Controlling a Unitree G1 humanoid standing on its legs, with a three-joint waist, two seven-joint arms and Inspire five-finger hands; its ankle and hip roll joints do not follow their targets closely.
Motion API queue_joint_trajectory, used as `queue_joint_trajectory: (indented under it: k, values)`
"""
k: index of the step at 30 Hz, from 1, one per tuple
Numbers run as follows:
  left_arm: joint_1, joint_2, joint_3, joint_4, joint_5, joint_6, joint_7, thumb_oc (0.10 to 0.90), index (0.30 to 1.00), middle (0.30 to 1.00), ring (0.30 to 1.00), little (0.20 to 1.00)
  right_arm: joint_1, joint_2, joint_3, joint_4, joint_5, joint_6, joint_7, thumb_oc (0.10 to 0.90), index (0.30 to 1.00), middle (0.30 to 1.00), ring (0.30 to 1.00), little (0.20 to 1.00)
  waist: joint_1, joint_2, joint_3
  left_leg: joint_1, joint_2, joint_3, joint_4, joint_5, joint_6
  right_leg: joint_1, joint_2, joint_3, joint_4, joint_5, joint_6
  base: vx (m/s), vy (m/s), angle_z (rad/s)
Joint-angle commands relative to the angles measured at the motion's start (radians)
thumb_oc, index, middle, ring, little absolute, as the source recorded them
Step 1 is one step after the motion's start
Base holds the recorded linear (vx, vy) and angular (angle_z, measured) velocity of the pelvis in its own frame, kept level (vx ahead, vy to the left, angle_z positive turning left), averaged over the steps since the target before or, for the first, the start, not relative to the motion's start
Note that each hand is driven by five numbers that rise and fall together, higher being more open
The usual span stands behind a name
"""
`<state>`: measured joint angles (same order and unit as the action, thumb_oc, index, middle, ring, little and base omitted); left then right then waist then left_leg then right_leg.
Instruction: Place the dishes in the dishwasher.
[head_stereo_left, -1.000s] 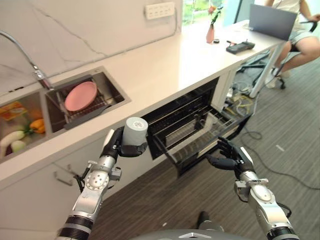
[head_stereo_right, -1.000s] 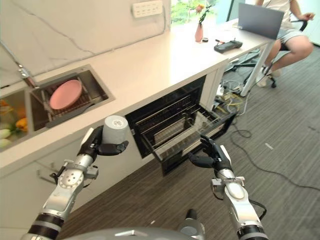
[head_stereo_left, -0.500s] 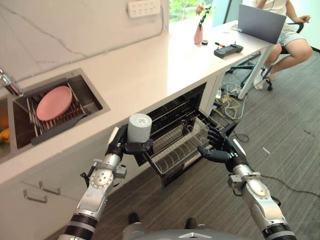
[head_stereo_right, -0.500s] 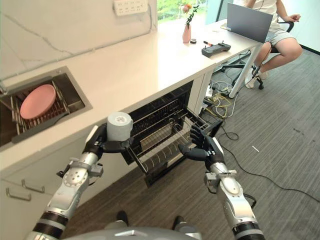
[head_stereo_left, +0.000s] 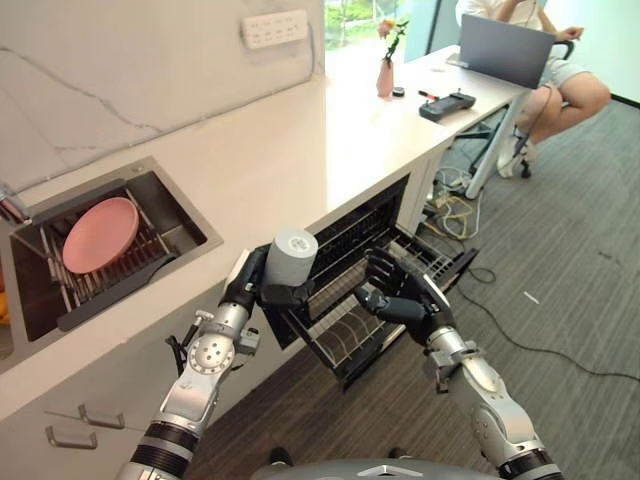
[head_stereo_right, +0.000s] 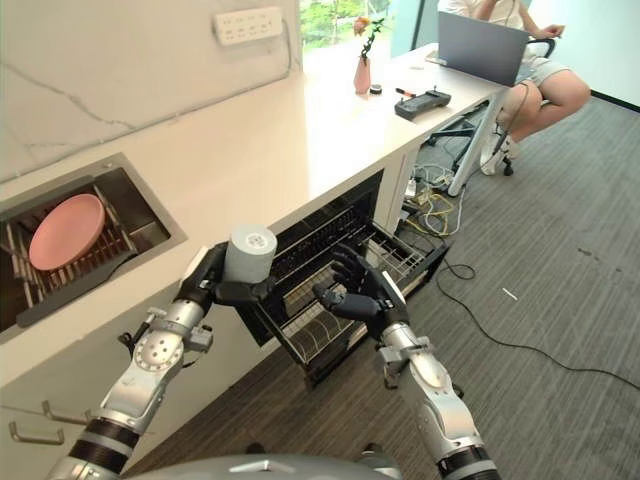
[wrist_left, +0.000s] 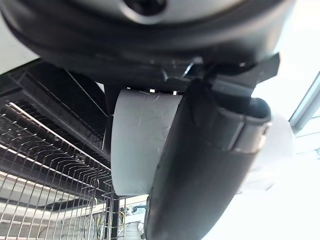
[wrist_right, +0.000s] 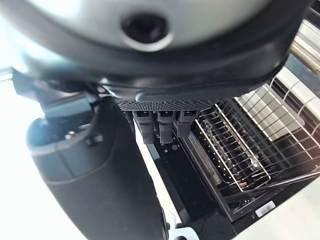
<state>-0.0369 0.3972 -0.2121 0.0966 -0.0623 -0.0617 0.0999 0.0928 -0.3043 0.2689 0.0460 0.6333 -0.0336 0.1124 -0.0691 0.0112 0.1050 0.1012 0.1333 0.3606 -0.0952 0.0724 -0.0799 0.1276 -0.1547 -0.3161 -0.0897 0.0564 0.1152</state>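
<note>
My left hand (head_stereo_left: 250, 288) is shut on a grey cup (head_stereo_left: 291, 257), upside down and level with the counter's front edge, just left of the open dishwasher (head_stereo_left: 375, 235). In the left wrist view the cup (wrist_left: 140, 145) sits between thumb and fingers, with the wire rack behind it. The lower rack (head_stereo_left: 350, 325) is pulled out and holds no dishes that I can see. My right hand (head_stereo_left: 400, 298) hovers over the rack, fingers relaxed and holding nothing, a short way right of the cup. A pink plate (head_stereo_left: 99, 221) rests on a drying rack in the sink (head_stereo_left: 190, 225).
The white counter (head_stereo_left: 290, 140) carries a pink vase with flowers (head_stereo_left: 385, 75), a dark handheld device (head_stereo_left: 447, 103) and a laptop (head_stereo_left: 505, 50) at its far end, where a person (head_stereo_left: 570, 80) sits. Cables (head_stereo_left: 455, 205) lie on the floor beside the dishwasher.
The camera has shifted. My right hand has moved left, from the rack's front right corner to above the rack, closer to the cup. The left hand still holds the cup.
</note>
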Motion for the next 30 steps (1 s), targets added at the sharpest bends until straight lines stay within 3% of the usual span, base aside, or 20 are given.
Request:
queue_joint_trajectory:
  k: [1, 8, 17, 25, 30]
  values:
    - [-0.237, 0.009, -0.032, 0.024, 0.091, -0.106, 0.103, 0.400, 0.300, 0.300, 0.300, 0.300, -0.078, 0.034, 0.006, -0.174, 0.086, -0.074, -0.005, 0.800, 0.900, 0.900, 0.900, 0.900, -0.004, -0.013, -0.056, 0.050, -0.014, -0.014, 0.032, -0.111, -0.007, -0.066, -0.083, -0.026, 0.051, -0.028, 0.082, 0.03, 0.020, -0.20]
    - [-0.382, -0.036, -0.147, 0.096, 0.193, -0.087, 0.224, 0.400, 0.300, 0.300, 0.300, 0.300, -0.144, 0.039, 0.077, -0.251, 0.083, -0.095, -0.097, 0.800, 0.900, 0.900, 0.900, 0.900, -0.034, -0.002, -0.057, 0.058, -0.021, 0.000, 0.033, -0.119, 0.001, -0.080, -0.091, -0.008, 0.052, -0.018, 0.089, 0.02, 0.002, -0.07]
    - [-0.487, -0.100, -0.250, 0.191, 0.278, -0.053, 0.337, 0.400, 0.300, 0.300, 0.300, 0.300, -0.275, 0.086, 0.166, -0.248, 0.070, -0.124, -0.218, 0.800, 0.900, 0.900, 0.900, 0.900, -0.043, 0.014, -0.052, 0.058, -0.024, 0.003, 0.031, -0.117, 0.004, -0.087, -0.095, -0.007, 0.050, -0.013, 0.088, 0.01, 0.001, -0.10]
    - [-0.478, -0.144, -0.312, 0.221, 0.407, 0.010, 0.474, 0.400, 0.300, 0.300, 0.300, 0.300, -0.358, 0.179, 0.226, -0.182, 0.058, -0.171, -0.380, 0.800, 0.900, 0.900, 0.900, 0.900, -0.016, 0.016, -0.056, 0.054, -0.028, -0.023, 0.021, -0.114, 0.005, -0.068, -0.096, -0.035, 0.045, -0.008, 0.081, 0.00, -0.007, 0.04]
    - [-0.571, -0.203, -0.388, 0.344, 0.478, 0.071, 0.610, 0.400, 0.300, 0.300, 0.300, 0.300, -0.424, 0.245, 0.266, -0.119, 0.066, -0.207, -0.482, 0.800, 0.900, 0.900, 0.900, 0.900, -0.008, 0.015, -0.052, 0.044, -0.030, -0.039, 0.021, -0.109, 0.007, -0.070, -0.095, -0.042, 0.052, -0.006, 0.078, -0.01, -0.002, 0.14]
